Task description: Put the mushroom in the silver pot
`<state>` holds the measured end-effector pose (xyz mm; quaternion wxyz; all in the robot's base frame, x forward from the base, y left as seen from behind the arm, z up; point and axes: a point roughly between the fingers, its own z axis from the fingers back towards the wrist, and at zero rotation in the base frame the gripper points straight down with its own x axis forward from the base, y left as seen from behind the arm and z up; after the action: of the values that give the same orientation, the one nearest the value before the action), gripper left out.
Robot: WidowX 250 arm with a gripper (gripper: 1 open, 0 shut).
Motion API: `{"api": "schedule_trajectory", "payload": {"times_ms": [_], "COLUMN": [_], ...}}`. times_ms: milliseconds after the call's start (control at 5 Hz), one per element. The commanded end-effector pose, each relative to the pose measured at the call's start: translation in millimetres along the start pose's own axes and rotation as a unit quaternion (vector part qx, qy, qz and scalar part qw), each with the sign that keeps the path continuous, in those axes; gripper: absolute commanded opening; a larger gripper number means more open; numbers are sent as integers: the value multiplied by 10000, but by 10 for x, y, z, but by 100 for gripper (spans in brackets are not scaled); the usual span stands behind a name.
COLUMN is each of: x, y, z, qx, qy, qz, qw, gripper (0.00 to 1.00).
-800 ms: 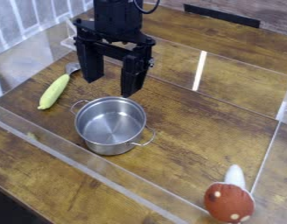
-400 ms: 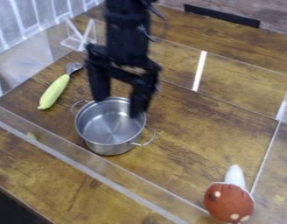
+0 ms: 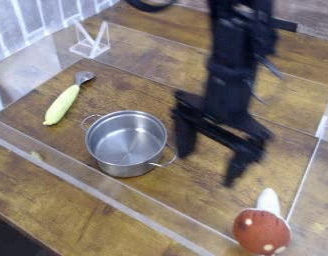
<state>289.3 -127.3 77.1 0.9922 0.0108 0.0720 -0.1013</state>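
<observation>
the mushroom (image 3: 262, 229) lies on the table (image 3: 73, 215) below and to the right of the pincer (image 3: 216, 165), apart from it, cap toward the camera, white stem pointing away. the pincer points down, jaws wide and empty. to grip well, it likely needs to centre over the cap, drop low, then close gently. the pot (image 3: 127, 141) sits empty to the pincer's left; the corn (image 3: 61, 104) lies further left.

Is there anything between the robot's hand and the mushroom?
No. In the camera view, only bare wooden table lies between the open hand and the mushroom.
</observation>
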Motion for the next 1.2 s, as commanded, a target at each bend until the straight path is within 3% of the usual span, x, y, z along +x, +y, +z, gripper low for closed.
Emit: {"api": "schedule_trajectory", "payload": {"times_ms": [0,200,600,800,1000], "x": [129,167,86,178,271], "y": [-283,-301,-319,-233,-137], "z": [147,60,-229,-350,-393], "qx": [-23,-19,128,102,42], "qy": [-347,-303,-115,-34,-51], "qz": [-102,-18,-449,-160,128], "qw": [9993,9995,9988,9998,9999], "gripper": [100,100,100,100,100]}}
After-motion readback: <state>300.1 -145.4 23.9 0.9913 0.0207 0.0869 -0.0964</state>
